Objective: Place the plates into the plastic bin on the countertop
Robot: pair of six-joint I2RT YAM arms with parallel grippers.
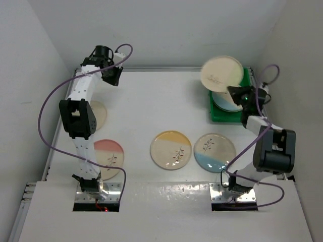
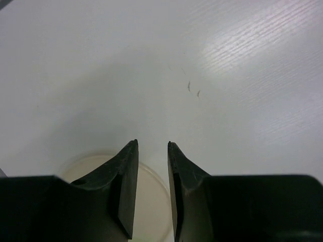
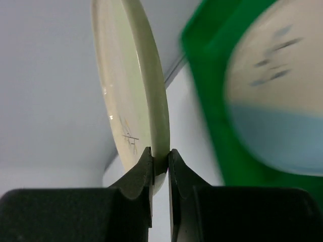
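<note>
My right gripper (image 1: 233, 93) is shut on the rim of a cream plate (image 1: 222, 72) and holds it tilted above the green plastic bin (image 1: 216, 116) at the back right. In the right wrist view the fingers (image 3: 160, 152) pinch the plate's edge (image 3: 135, 75) beside the bin (image 3: 209, 101). A blue-segment plate (image 1: 225, 102) lies in the bin (image 3: 275, 96). On the white countertop (image 1: 151, 101) lie a pink plate (image 1: 109, 158), a yellow plate (image 1: 171, 149) and a blue plate (image 1: 214, 152). My left gripper (image 1: 113, 75) is open and empty, raised at the back left (image 2: 152, 144).
Another cream plate (image 1: 99, 115) lies at the left, partly hidden by the left arm; it shows under the left jaws (image 2: 151, 201). White walls close in the back and both sides. Purple cables loop off both arms.
</note>
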